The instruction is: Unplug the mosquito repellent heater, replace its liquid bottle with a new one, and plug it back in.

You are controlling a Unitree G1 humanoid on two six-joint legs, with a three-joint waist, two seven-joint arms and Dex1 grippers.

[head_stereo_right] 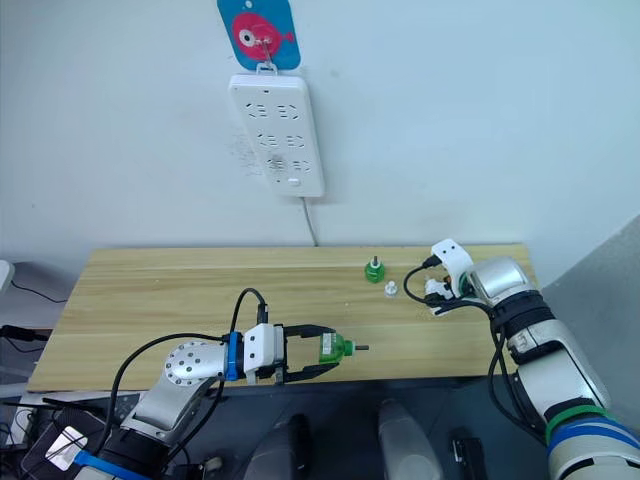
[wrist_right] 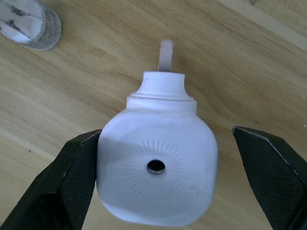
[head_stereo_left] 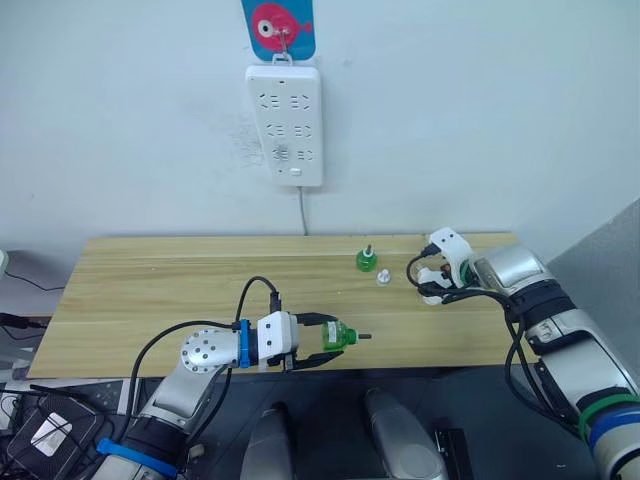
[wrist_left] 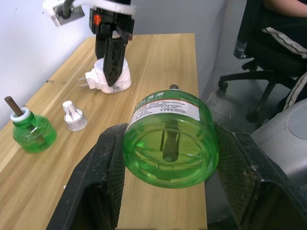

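Left wrist view shows the left gripper (wrist_left: 168, 158) clamped on a green liquid bottle (wrist_left: 169, 139) held on its side above the wooden table's (head_stereo_left: 150, 290) front edge. At the table's right end the right gripper (wrist_right: 163, 182) hangs open around the mosquito repellent heater (wrist_right: 156, 179), one finger touching, the other apart. Between the arms a second green bottle (head_stereo_left: 366, 260) stands upright, a small white cap (head_stereo_left: 383, 278) just beside it.

This looks like an office or lab room set up for testing. A plain wooden table (head_stereo_left: 150, 300) stands against a bare white wall, where a white power strip (head_stereo_left: 285, 125) hangs just below a blue and pink fish-shaped hook (head_stereo_left: 278, 27). Off the table's right end, away from the wall, stands a black office chair (wrist_left: 261, 62) with a seated person (wrist_left: 288, 28).
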